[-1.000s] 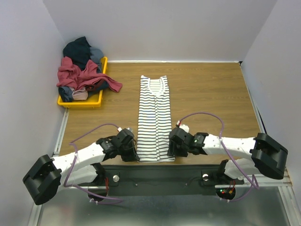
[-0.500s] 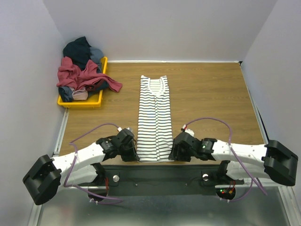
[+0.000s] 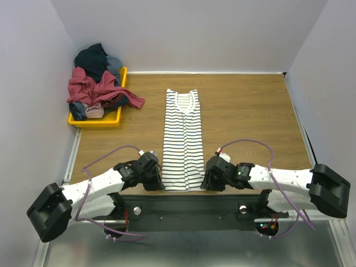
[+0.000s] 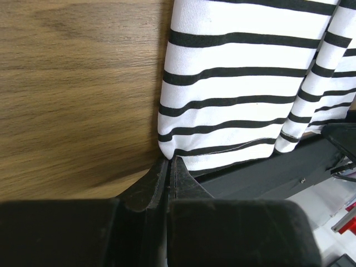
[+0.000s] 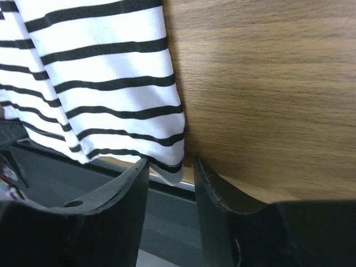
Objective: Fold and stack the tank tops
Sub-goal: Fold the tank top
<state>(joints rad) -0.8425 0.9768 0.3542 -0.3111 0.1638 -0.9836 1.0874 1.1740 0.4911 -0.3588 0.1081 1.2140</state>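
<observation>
At the near edge of the desk [image 3: 250, 111], the left gripper [image 4: 168, 161] has its fingers pressed together on the near-left hem corner of the striped tank top [image 3: 183, 142]; the cloth runs right into the seam between the tips. The right gripper [image 5: 171, 167] is spread, with the near-right hem corner lying between its two fingers and not yet pinched.

The top lies as a long narrow strip down the middle of the desk. Its hem lies just short of the near edge and its scoop neck points toward the far edge, so the step in hand looks like taking both hem corners for a fold away from the arms.

To do it well, the right fingers should close low and deep enough to catch every layer at that corner, not only the top ply. Both arms should then lift together, level and at matched height, to keep the hem taut and square. Carrying the hem straight toward the far edge, parallel to the side edges, should keep the strip from skewing. Uneven pull would probably open the lengthwise fold.

Far off in the far-left corner sits a yellow tray [image 3: 94, 121] holding a heap of clothes [image 3: 97, 83], presumably the tops waiting their turn, well apart from the striped one.
</observation>
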